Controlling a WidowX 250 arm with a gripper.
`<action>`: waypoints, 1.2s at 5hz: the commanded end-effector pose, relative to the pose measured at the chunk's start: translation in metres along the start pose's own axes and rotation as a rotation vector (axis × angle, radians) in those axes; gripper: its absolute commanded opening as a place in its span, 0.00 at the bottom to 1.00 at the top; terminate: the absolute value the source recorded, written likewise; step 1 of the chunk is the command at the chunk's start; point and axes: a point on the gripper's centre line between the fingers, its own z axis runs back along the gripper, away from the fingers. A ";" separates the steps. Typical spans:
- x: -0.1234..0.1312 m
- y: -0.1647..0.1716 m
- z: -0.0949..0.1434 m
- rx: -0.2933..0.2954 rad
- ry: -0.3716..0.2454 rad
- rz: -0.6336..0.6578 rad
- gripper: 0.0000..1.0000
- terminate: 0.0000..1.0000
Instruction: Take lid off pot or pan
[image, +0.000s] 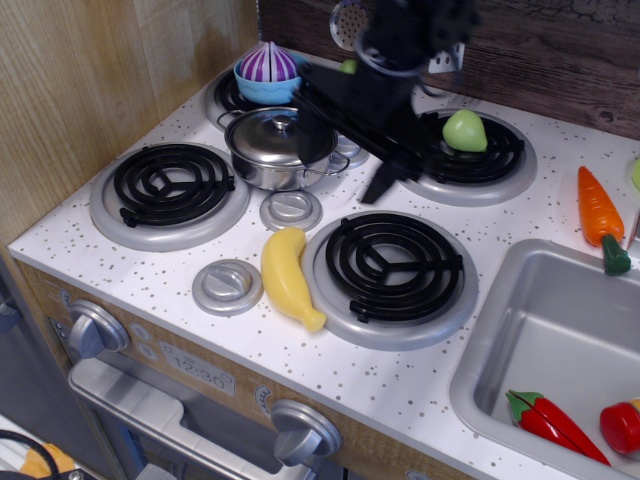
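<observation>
The small shiny steel pot (262, 168) stands between the two left burners, with wire loop handles at its sides. The domed steel lid (270, 133) with a small knob (283, 122) sits on it. My black gripper (348, 157) hangs just right of the pot, blurred by motion. It is open and holds nothing. One finger (312, 128) is over the lid's right edge. The other finger (385, 180) is further right, over the stove top. The pot's right handle is in view.
A yellow banana (288, 277) lies in front of the pot. Grey stove discs (291, 208) (228, 286) are near it. A blue bowl with a striped juicer (270, 75) stands behind the pot. A green fruit (463, 130), a carrot (600, 212) and the sink (560, 300) are to the right.
</observation>
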 end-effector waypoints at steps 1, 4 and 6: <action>0.018 0.060 -0.020 0.040 -0.089 -0.059 1.00 0.00; 0.056 0.099 -0.055 -0.055 -0.192 -0.247 1.00 0.00; 0.062 0.095 -0.065 -0.179 -0.152 -0.290 1.00 0.00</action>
